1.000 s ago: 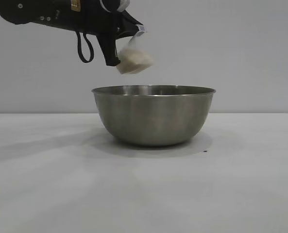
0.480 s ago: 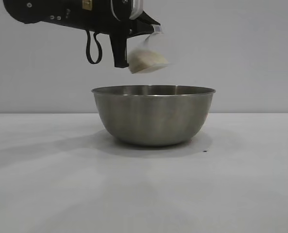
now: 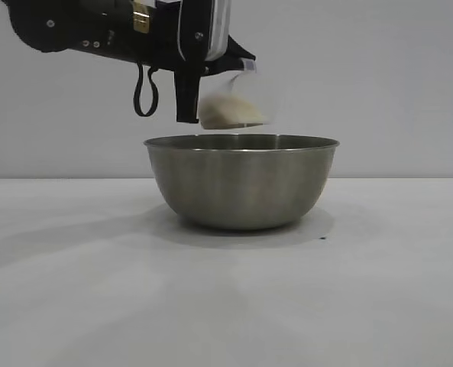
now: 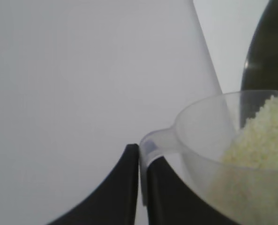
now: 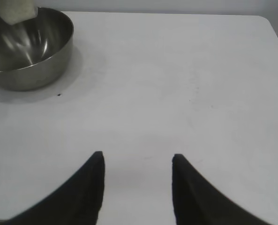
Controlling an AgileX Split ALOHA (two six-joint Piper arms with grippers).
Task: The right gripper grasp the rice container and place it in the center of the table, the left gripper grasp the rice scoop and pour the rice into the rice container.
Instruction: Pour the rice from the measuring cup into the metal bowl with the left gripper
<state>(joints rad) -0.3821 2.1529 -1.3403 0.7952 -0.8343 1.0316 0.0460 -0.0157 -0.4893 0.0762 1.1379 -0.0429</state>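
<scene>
- Black fingers of your right gripper (image 5: 135, 187) stand apart and hold nothing; it hangs over bare table (image 5: 185, 93), well away from the bowl (image 5: 28, 51), so it is no hazard where it sits.
- Steel bowl (image 3: 241, 183) stands alone on the white table (image 3: 226, 306), with nothing steadying it. If the cup or the arm dips onto its thin rim, you may tip or slide it.
- Your left gripper (image 4: 139, 180) is clamped on the small handle of the clear plastic cup (image 3: 237, 99), which hangs tilted just above the middle of the bowl.
- That pinch is narrow: as you roll the wrist, the cup could twist or slip out.
- Rice (image 4: 263, 136) is heaped toward the cup's lip. Though the cup sits over the middle rather than near the rim, a quick tip could throw grains outside the bowl.
</scene>
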